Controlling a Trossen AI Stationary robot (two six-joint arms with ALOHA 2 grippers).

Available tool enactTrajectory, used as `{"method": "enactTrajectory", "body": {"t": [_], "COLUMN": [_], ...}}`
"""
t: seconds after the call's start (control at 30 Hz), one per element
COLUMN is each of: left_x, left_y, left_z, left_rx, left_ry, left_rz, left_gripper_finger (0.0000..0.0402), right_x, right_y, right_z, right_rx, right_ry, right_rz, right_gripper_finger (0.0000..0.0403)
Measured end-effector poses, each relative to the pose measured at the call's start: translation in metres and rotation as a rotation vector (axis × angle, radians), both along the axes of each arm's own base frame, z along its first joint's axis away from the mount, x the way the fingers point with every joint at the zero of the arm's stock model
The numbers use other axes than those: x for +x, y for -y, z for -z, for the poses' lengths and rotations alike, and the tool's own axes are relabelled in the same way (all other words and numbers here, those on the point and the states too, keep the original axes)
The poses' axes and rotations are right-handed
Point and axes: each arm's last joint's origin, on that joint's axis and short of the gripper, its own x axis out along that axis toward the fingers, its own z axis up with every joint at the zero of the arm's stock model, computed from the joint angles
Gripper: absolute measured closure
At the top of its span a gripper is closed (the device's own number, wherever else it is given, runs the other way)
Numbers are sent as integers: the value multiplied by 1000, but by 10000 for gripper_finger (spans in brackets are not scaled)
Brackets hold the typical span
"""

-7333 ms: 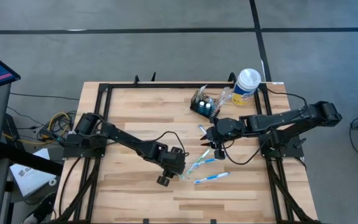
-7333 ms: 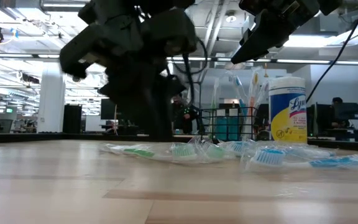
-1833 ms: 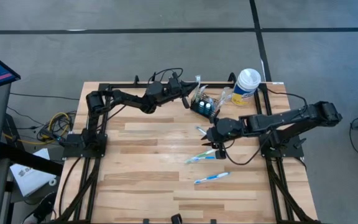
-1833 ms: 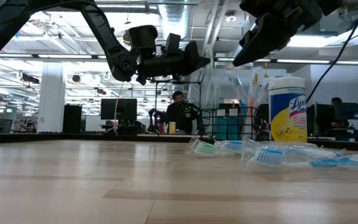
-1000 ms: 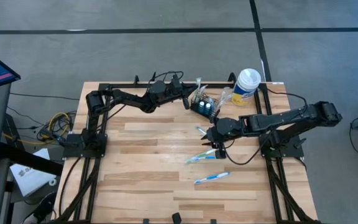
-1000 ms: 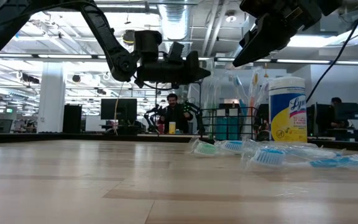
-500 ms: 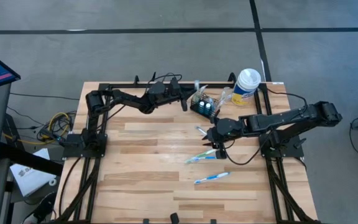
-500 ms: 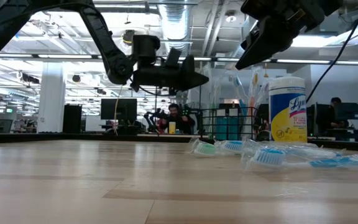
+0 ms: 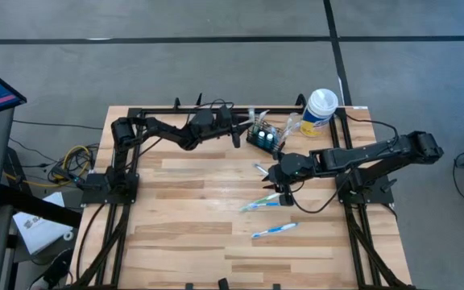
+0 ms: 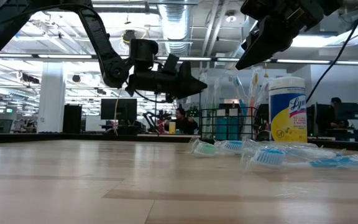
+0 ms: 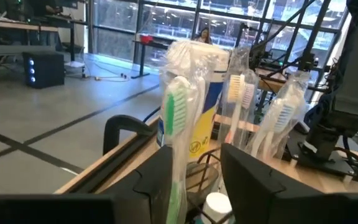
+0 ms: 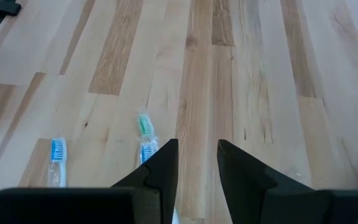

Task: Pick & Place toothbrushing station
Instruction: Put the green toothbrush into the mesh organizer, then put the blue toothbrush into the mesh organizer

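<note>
Lying nearest on the wooden table [image 9: 184, 234] is a blue wrapped toothbrush [image 9: 274, 231], and just beyond it a green-and-blue pair of wrapped brushes [image 9: 262, 202] is sitting side by side.

Hovering right above that pair is the right gripper [image 9: 283, 192], pointing down at the boards – its fingers [image 12: 160, 167] are standing slightly apart with only bare wood between them, gripping nothing. One more blue brush [image 9: 261, 169] is lying just past it toward the far side.

Sitting near the far edge, right of centre, is the toothbrushing station [image 9: 264, 137] – a black mesh caddy, upright, with several wrapped brushes standing in it. A green-bristled wrapped toothbrush [image 11: 177, 124] is standing in the caddy closest to the left arm.

Reaching in from the left, the left gripper [image 9: 237, 128] is sitting just beside the caddy's left side. Its fingers [image 11: 160, 180] are spread apart on either side of the green brush's wrapped stem; whether they are touching it I cannot tell.

Standing farthest back, just right of the caddy, is a white-lidded wipes canister [image 9: 319, 111].
</note>
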Motion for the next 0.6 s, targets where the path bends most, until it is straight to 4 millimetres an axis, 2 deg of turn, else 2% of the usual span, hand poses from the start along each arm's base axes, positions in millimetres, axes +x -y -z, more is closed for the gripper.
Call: {"method": "enactTrajectory", "body": {"t": [0.3, 0.47, 0.6], "left_x": [-6, -10, -16], "left_y": [3, 5, 8], "left_z": [10, 15, 10], "left_rx": [-23, -37, -25], "left_ry": [-32, -50, -48], "left_rz": [1, 10, 10], "left_gripper_finger": [253, 246, 245], "right_x": [0, -6, -11], "right_y": [2, 2, 3], "right_z": [1, 6, 10], "right_rx": [66, 100, 123], "right_ry": [-10, -89, -150], "right_rz": [106, 155, 229], "right_gripper_finger": [301, 301, 301]}}
